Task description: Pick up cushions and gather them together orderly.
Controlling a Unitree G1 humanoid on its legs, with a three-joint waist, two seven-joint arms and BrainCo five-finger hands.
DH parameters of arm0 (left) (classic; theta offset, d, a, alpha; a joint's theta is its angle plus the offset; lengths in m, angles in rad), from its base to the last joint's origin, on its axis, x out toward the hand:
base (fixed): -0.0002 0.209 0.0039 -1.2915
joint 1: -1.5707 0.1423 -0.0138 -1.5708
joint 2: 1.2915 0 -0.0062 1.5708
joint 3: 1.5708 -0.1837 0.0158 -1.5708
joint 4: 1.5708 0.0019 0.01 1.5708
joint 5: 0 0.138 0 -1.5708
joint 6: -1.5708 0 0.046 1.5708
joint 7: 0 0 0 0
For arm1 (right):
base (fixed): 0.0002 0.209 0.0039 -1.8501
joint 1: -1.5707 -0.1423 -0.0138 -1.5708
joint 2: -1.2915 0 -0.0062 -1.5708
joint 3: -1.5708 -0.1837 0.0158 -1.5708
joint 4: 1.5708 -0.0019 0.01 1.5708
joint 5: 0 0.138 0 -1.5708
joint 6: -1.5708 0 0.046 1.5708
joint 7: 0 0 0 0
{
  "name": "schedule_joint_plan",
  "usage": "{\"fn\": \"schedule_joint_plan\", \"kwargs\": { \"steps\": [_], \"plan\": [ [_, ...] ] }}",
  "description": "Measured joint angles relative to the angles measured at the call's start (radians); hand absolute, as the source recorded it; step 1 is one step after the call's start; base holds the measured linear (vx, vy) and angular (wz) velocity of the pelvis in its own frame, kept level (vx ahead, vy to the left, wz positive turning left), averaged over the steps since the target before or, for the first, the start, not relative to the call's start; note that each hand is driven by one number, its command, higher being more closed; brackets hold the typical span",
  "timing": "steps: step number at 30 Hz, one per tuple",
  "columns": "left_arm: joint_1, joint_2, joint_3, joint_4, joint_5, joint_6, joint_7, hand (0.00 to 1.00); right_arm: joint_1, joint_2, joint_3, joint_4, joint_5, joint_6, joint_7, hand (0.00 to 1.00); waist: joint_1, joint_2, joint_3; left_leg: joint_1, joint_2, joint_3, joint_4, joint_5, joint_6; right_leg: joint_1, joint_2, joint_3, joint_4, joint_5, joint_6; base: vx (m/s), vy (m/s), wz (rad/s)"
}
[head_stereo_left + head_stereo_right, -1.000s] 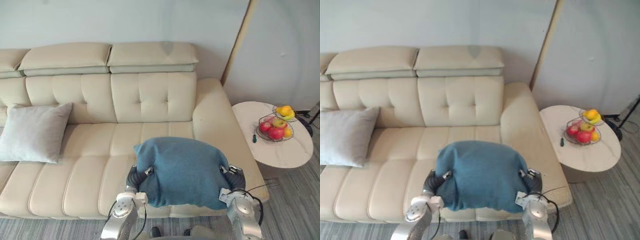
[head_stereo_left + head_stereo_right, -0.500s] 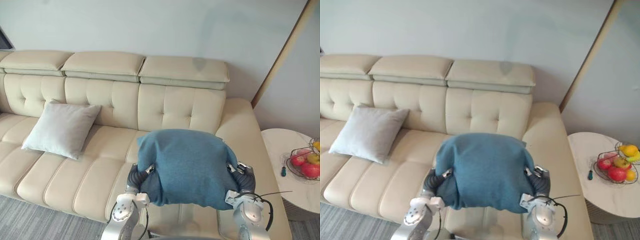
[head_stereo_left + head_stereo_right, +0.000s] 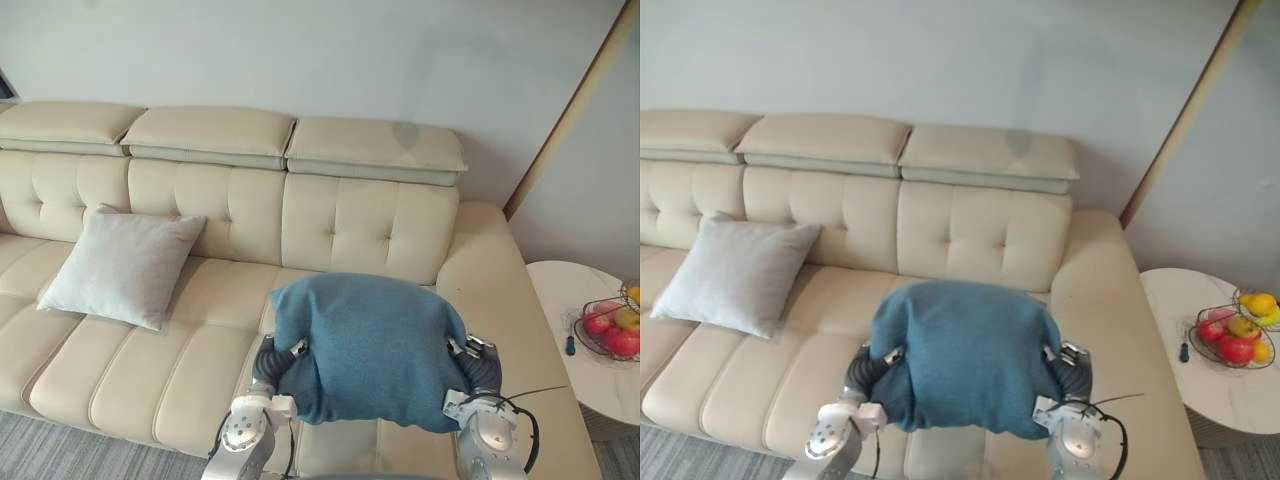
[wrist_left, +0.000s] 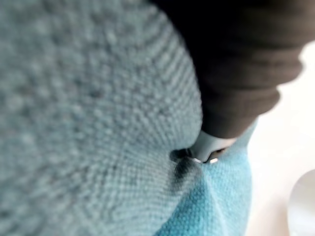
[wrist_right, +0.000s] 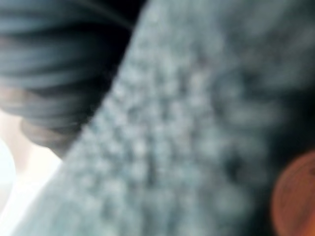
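**Blue cushion held over the sofa's right seat**

The blue cushion (image 3: pixel 368 345) is up off the sofa (image 3: pixel 350 215), above the front of its right-hand seat and close to the right armrest; it is carried between the two arms, broad face upward, its far edge short of the sofa's backrest. The left hand (image 3: pixel 267 360) is against the cushion's left side and the right hand (image 3: pixel 484 368) against its right side; each dark ribbed cover presses into the knitted cloth, and each hand is clasped on the cushion, not merely pressed flat; the left wrist view shows the cover and a bit of silver sunk into a fold of the blue fabric. A grey cushion (image 3: pixel 122 265) leans tilted against the sofa's backrest on its left-hand seat, well apart from the blue one. Past the sofa's right armrest stands a pale round side table (image 3: pixel 555 292); a wire basket of fruit (image 3: pixel 612 330) sits on it.
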Motion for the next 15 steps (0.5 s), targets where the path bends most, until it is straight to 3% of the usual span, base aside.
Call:
{"fn": "schedule_joint_plan", "kwargs": {
  "steps": [5,9,15],
  "plan": [
    [-0.272,0.016,0.002,0.062,0.007,-0.001,0.105,1.0,-0.253,-0.046,0.044,0.05,-0.057,0.011,-0.094,1.0,-0.004,0.018,0.07,-0.144,0.02,0.015,-0.037,0.074,0.013,-0.162,0.027,0.02,-0.003,0.063,-0.001,-0.12,0.018,-0.11],
    [-0.504,0.044,0.018,0.124,0.008,-0.005,0.185,1.0,-0.457,-0.083,0.074,0.09,-0.06,0.012,-0.165,1.0,-0.002,0.022,0.087,-0.27,0.031,0.026,-0.031,0.1,0.025,-0.319,0.026,0.038,0.05,0.075,0.004,-0.11,0.025,-0.13],
    [-0.925,0.116,0.029,0.295,0.007,-0.047,0.3,1.0,-0.853,-0.17,0.074,0.227,-0.062,0.021,-0.266,1.0,0.01,0.03,0.094,-0.452,0.04,0.028,-0.019,0.141,0.035,-0.516,0.028,0.053,0.082,0.101,0.003,-0.05,0.021,-0.06]
  ]
}}
